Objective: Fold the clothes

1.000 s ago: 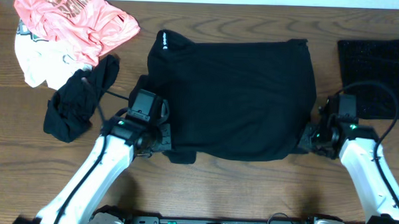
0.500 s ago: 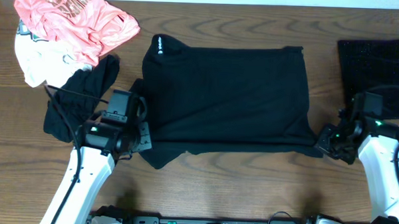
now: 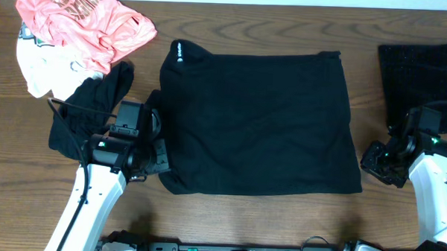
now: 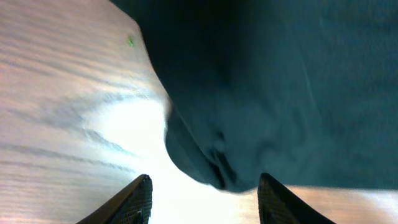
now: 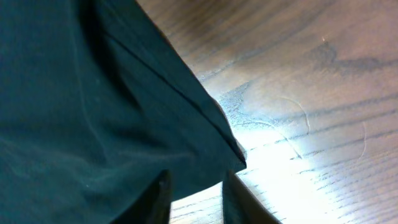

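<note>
The table [image 3: 257, 223] is brown wood with visible grain and a slight gloss, and the black garment [image 3: 257, 123] in the middle is soft matt cloth.

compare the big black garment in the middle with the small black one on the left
The big black garment lies spread flat; the small black one is crumpled. The big garment covers far more table than the small one. The big one shows a small, narrow white mark; the small one none. Both are black.
</note>
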Action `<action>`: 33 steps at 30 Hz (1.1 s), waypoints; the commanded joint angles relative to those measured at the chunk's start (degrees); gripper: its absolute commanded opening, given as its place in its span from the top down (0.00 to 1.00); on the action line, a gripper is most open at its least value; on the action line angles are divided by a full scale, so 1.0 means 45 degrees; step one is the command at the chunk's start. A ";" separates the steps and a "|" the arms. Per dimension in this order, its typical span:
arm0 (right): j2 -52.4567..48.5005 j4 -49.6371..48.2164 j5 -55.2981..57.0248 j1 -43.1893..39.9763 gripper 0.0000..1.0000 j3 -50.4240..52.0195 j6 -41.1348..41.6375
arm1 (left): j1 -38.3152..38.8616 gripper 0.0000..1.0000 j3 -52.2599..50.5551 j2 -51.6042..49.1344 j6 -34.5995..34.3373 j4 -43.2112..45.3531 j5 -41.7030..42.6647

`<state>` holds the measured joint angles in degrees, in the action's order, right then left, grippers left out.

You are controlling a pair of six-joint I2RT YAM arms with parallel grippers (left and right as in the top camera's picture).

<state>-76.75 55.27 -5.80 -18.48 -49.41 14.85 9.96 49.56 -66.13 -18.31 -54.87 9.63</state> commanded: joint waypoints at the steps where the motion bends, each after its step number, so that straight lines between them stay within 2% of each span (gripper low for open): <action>1: 0.0165 -0.0039 -0.0500 -0.0102 0.66 -0.0379 -0.0733 | -0.0039 0.45 0.0321 0.0063 0.0010 -0.0476 0.1161; 4: 0.0160 -0.0029 -0.0724 -0.0102 0.59 -0.0379 -0.1098 | -0.0039 0.45 0.0282 0.0058 0.0010 -0.1044 0.1195; 7: 0.0160 0.0034 -0.0826 -0.0068 0.58 -0.0374 -0.1088 | -0.0039 0.47 0.0277 0.0039 0.0010 -0.1481 0.1195; 11: 0.0155 0.0340 -0.0831 0.0073 0.58 -0.0277 -0.1088 | -0.0039 0.55 0.0277 -0.0024 0.0005 -0.1948 0.1195; 19: 0.0155 0.0554 -0.1360 0.0209 0.57 0.0146 -0.1083 | -0.0039 0.56 -0.0675 -0.0044 -0.0039 -0.1923 0.1185; 23: 0.0151 0.0374 -0.1457 0.0209 0.55 0.0544 -0.1083 | -0.0039 0.56 -0.1729 -0.0049 -0.0544 -0.1200 0.1137; 29: 0.0151 0.0097 -0.1491 0.0209 0.37 0.1025 -0.1083 | -0.0039 0.55 -0.2759 -0.0049 -0.2084 0.0636 0.1141; 33: 0.0151 -0.0204 -0.1491 0.0209 0.33 0.1190 -0.1078 | -0.0039 0.55 -0.3492 -0.0049 -0.3186 0.2064 0.1151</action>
<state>-76.75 55.02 -12.01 -18.02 -44.91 10.20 9.96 36.47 -66.32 -26.61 -48.36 14.70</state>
